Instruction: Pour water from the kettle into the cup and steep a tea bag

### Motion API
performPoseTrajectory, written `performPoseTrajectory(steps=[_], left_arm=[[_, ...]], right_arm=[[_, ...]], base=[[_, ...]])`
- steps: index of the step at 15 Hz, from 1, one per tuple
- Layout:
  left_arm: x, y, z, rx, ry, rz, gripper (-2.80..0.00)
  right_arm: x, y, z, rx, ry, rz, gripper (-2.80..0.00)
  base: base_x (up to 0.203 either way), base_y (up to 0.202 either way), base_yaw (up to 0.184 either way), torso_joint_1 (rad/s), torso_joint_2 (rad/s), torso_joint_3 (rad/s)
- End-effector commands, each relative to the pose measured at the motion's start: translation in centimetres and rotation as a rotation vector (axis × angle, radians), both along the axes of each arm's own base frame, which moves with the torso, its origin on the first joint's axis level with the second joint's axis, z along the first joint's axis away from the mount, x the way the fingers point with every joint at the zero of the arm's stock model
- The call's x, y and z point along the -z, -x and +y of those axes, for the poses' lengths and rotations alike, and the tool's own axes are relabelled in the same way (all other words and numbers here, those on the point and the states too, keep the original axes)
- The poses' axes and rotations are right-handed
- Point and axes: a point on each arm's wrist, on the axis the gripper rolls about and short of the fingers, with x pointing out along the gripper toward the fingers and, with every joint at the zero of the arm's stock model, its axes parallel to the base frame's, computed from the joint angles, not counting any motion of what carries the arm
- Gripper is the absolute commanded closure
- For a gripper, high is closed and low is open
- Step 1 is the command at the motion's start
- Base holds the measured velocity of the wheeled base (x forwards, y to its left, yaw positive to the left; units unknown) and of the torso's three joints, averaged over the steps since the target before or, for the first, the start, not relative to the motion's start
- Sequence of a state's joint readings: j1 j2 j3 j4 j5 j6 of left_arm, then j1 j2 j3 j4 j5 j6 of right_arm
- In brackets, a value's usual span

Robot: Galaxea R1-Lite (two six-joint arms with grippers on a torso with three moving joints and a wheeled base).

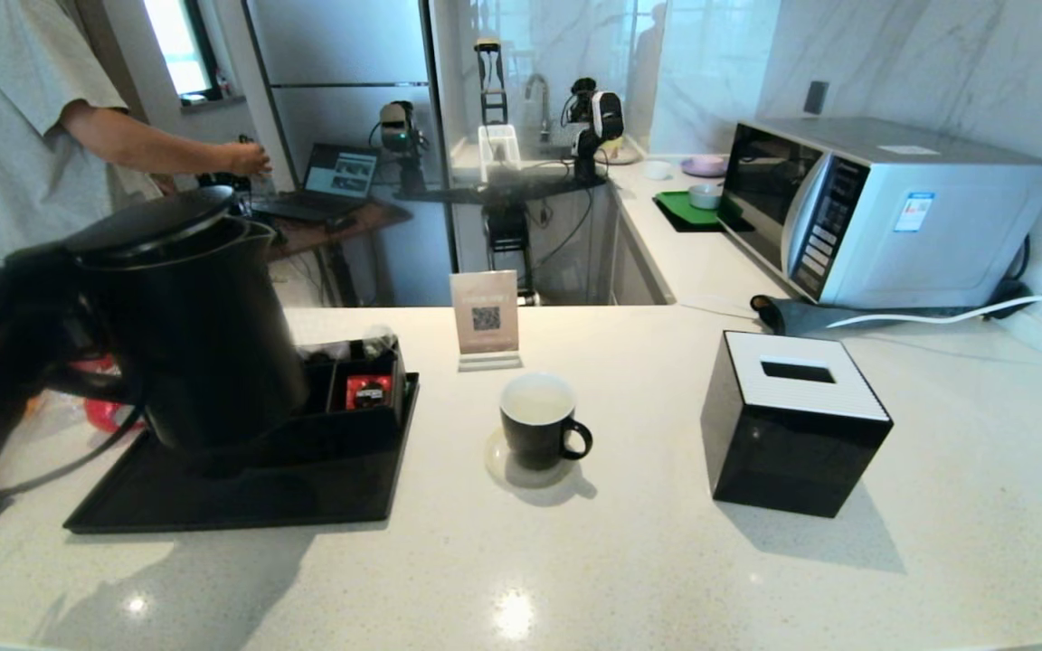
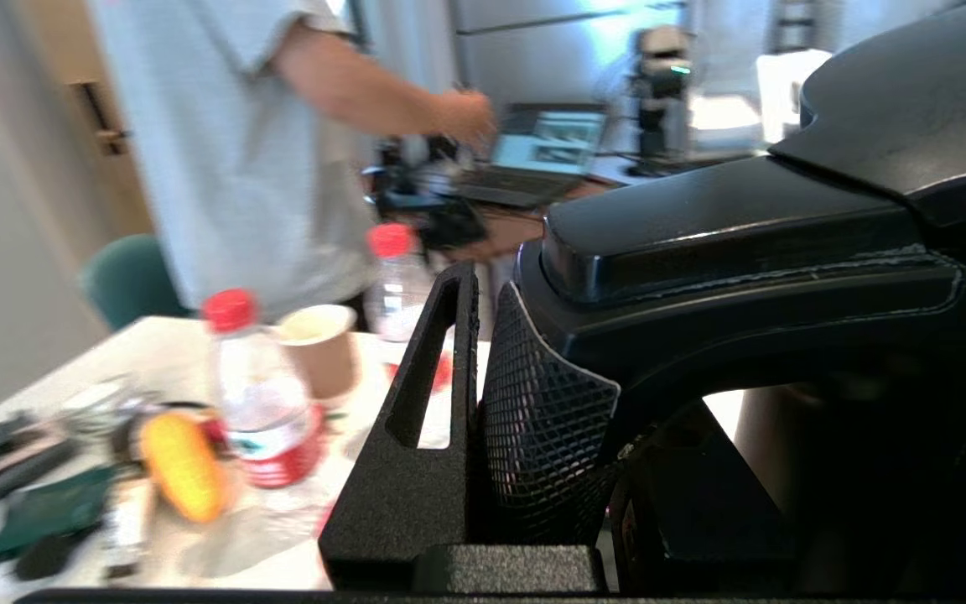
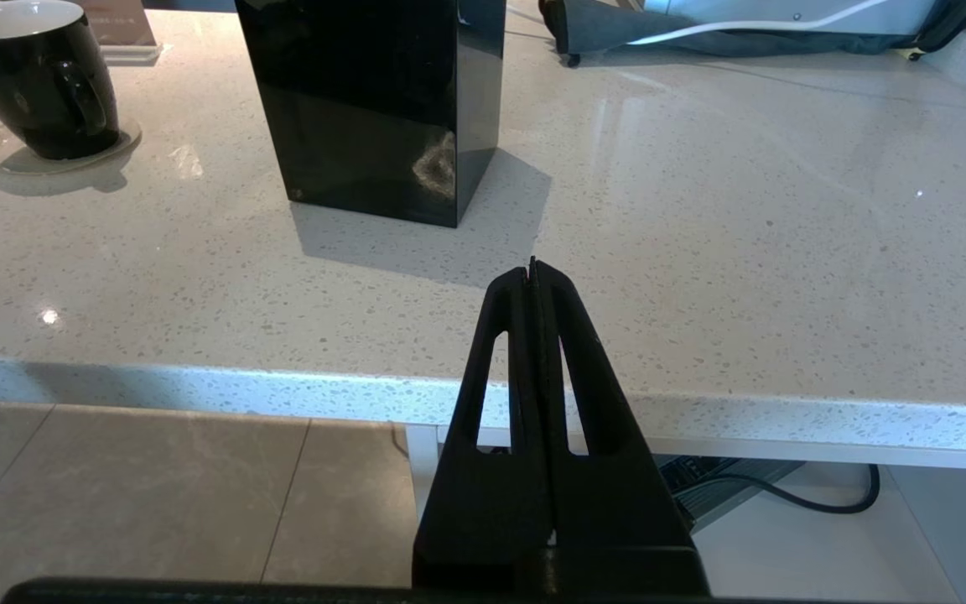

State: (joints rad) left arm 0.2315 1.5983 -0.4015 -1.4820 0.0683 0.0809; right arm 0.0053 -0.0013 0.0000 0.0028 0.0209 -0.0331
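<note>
Counter [image 1: 575, 561] of pale speckled stone ran across the near view, and the right gripper [image 3: 533, 273] hung off its front edge, over the floor, with its jaws pressed together on nothing. On the robot's left lay a black tray [image 1: 213, 506], and above its rear part the kettle [image 1: 195, 316] leaned away from the cup: tall, matte black, cylindrical, with a flat round lid and a small spout. Whether its base touched the tray could not be told. The left gripper [image 2: 500, 403] held the kettle by its loop handle, jaws narrowed on the handle, a mesh-faced finger [image 2: 533, 436] flat against it. At the tray's back stood a divided black box [image 1: 363, 384] with a red-and-black packet in one compartment and clear wrappers behind it. Just right of the tray sat the cup [image 1: 539, 425], a small glossy black mug with a white inside and a loop handle turned right, on a pale coaster [image 1: 498, 466]; what it held could not be told. Farther right stood a black tissue box [image 1: 788, 443] with a white slotted top. Behind the cup stood a QR card [image 1: 485, 316]. Farther back sat a microwave [image 1: 883, 212] by the wall, and a person [image 1: 23, 108] reached toward a laptop [image 1: 336, 176].
</note>
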Motion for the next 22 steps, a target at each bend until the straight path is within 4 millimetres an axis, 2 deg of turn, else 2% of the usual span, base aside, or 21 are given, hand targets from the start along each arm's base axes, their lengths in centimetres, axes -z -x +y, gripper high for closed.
performPoseTrajectory(steps=[1, 11, 15, 18, 22], left_arm=[[-1.1, 0.8, -1.2, 0.04, -0.007, -0.029, 0.0], [-1.7, 1.0, -6.3, 0.263, 0.017, -0.048, 0.0], [-1.4, 1.0, -9.0, 0.369, 0.022, -0.013, 0.0], [-1.6, 0.6, -10.5, 0.354, 0.036, 0.011, 0.0], [-1.7, 0.4, -11.3, 0.328, 0.034, 0.017, 0.0]], right_arm=[[0.0, 0.0, 0.0, -0.001, 0.001, 0.002, 0.0], [0.0, 0.0, 0.0, -0.001, 0.001, 0.002, 0.0], [0.0, 0.0, 0.0, -0.001, 0.001, 0.002, 0.0], [0.0, 0.0, 0.0, -0.001, 0.001, 0.002, 0.0], [0.0, 0.0, 0.0, -0.001, 0.001, 0.0, 0.0]], base=[[0.0, 0.0, 0.0, 0.0, 0.0, 0.0], [0.0, 0.0, 0.0, 0.0, 0.0, 0.0], [0.0, 0.0, 0.0, 0.0, 0.0, 0.0], [0.0, 0.0, 0.0, 0.0, 0.0, 0.0], [0.0, 0.0, 0.0, 0.0, 0.0, 0.0]])
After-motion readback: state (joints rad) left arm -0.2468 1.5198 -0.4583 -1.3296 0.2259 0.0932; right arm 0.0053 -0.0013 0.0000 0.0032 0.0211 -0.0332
